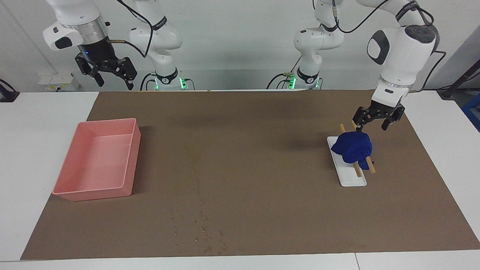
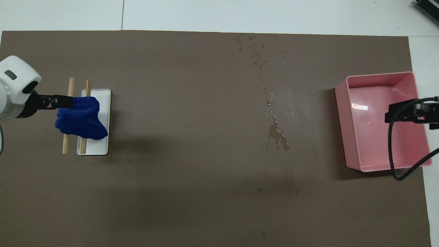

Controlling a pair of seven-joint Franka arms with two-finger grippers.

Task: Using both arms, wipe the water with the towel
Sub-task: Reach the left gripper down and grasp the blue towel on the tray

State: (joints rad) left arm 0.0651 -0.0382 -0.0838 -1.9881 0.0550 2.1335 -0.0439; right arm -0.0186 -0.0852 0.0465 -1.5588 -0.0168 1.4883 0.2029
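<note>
Brown matting covered the tabletop (image 1: 240,157). Pick-up step: the left tool (image 1: 375,125), fingers spread, was poised at the crumpled blue cloth towel (image 1: 352,147) on its white tray (image 1: 352,180). Closure was judged next. Water droplets (image 2: 274,127) lay mid-mat. The right tool (image 1: 110,73) waited raised, fingers spread.

Your left gripper (image 2: 56,102) at nine o'clock is above blue towel (image 2: 80,118) draped over two wooden rods (image 2: 70,90) and white tray (image 2: 103,103). Water (image 2: 271,103) trails from twelve o'clock toward centre. Pink bin (image 2: 379,161) at three o'clock.

Left pincer (image 1: 378,122) lowered, spread, right pincer (image 1: 108,73) raised, waiting
</note>
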